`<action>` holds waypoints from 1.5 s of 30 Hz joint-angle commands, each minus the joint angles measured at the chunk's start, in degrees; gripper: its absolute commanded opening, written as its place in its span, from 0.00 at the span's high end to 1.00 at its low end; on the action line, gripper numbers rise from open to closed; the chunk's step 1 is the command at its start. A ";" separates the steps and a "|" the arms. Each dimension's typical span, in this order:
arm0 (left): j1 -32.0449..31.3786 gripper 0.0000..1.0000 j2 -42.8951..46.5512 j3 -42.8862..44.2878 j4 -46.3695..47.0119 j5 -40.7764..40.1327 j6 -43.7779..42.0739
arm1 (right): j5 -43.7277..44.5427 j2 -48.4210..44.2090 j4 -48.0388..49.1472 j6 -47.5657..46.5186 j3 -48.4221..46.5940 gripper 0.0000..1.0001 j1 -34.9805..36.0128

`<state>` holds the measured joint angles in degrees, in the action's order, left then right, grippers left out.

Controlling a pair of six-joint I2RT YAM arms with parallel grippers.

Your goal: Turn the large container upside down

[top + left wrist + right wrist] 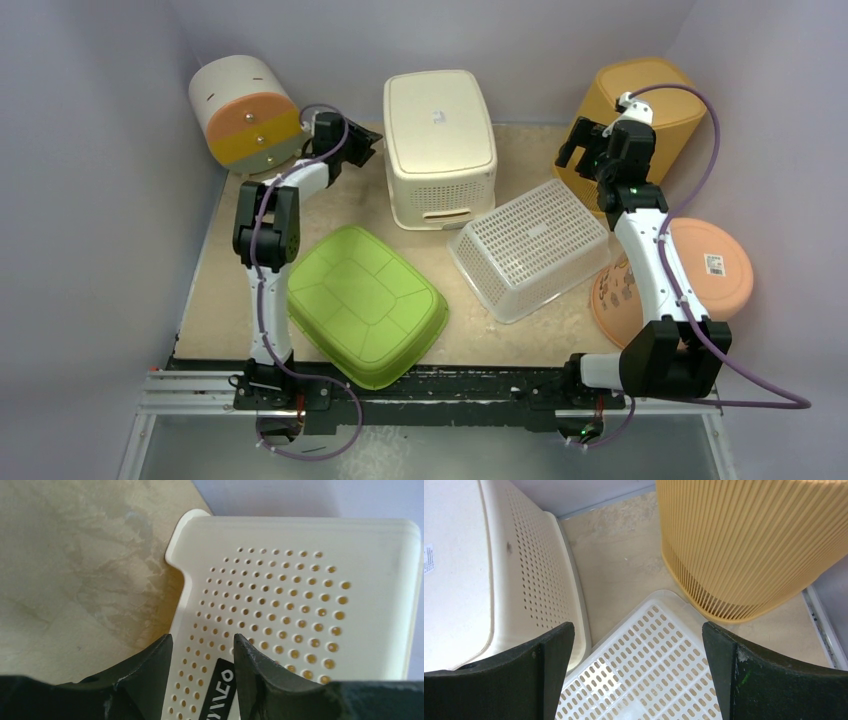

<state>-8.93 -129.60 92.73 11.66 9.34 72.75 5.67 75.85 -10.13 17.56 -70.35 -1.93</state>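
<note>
Top external view: the big cream container (440,135) sits bottom-up at the middle of the table's (335,205) far edge. My left gripper (362,145) hangs just beside its left wall, fingers partly apart and clamped on nothing. My right gripper (580,148) is spread wide near the far right corner, above the white basket (530,245) and beside the yellow bin (655,100).

large cream rectangular plastic container (440,140) | look: perforated side walls, handle slot in near end wall, smooth solid base with small label | pose: upside down, base facing up, rim flange down on beige table (345,205) | loc: back centre, long axis front-to-back
</note>
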 commanded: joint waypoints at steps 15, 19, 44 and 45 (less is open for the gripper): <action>-3.30 0.44 21.52 13.34 -35.20 -13.24 -42.04 | -0.13 6.44 -4.82 -4.54 -12.91 0.00 11.92; -8.51 0.42 30.41 8.79 -35.70 -17.28 -49.74 | -0.63 7.57 -7.16 -3.35 -16.38 0.00 16.87; -11.76 0.36 55.28 -16.23 -38.42 -12.28 -51.81 | 10.68 -0.76 -10.93 7.26 -7.45 0.00 25.40; -11.77 0.36 55.33 -16.25 -38.75 -12.06 -51.69 | 11.70 -0.83 -11.67 7.58 -7.39 0.00 25.36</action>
<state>-20.69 -76.14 76.62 -26.57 -3.29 22.68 11.11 77.38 -20.78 21.78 -78.46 23.51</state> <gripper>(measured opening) 0.639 0.998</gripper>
